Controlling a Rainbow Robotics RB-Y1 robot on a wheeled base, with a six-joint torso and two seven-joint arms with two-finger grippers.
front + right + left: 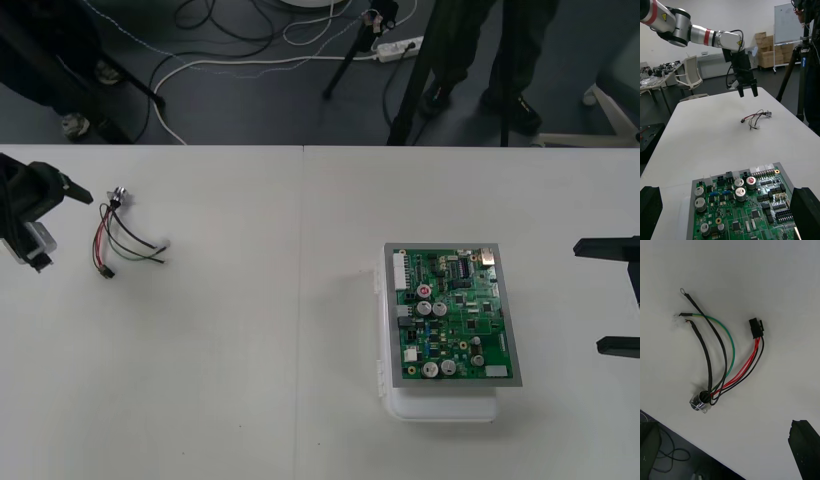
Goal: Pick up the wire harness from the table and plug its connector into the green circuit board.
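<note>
While the wire harness (125, 238) lies loose toward the far left of the table (250, 400), well apart from the green circuit board (452, 315), nothing has yet been gripped. The left hand (747, 92) is held above the table just beside the harness, its fingers (804, 450) spread wide and empty. The right hand (612, 298) is parked at the right edge, near the board, likewise open and empty.

Several faults can be foreseen. The wires are thin and splayed, so a loose black or green lead could be caught instead of the small black plug (756, 328). The plug would then be left dangling and could not be aimed. If the harness is taken by its wires, it is likely to be swung by the weight of the round metal socket (700, 404) during the carry across the table. Because the plug lies flat, the table could be struck by the fingertips, or the plug pushed aside, should the descent be misjudged. At the board, a tilted plug could be jammed against its header, and the board shifted on its white base (440, 408).
</note>
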